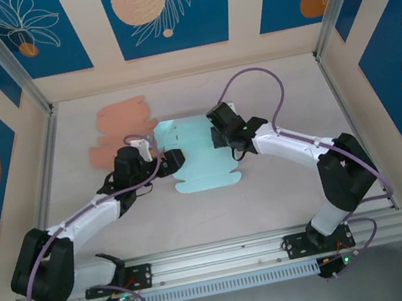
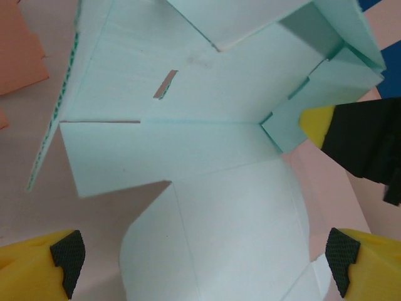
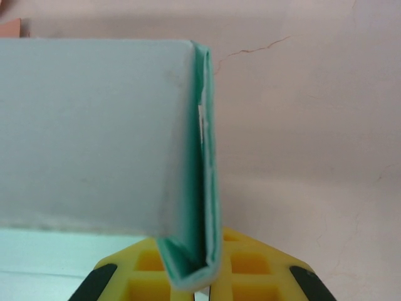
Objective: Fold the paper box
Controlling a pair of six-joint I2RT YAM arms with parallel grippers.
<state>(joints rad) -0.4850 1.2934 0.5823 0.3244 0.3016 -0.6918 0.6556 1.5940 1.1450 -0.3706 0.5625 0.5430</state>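
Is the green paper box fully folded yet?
No, partly: the box mostly lies spread; the right hand pinches one doubled-over wall raised.

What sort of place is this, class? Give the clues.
Probably a robot lab cell: left arm and right arm bolted to a metal rail, a table walled by patterned panels, and a partly folded mint paper box.

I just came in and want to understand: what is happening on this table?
Two robot arms are folding a pale green box cut-out on the table. The right fingers are shut on a doubled-over flap, holding it raised. The left fingers are open above the box's left side, gripping nothing. An orange sheet lies flat at the back left.
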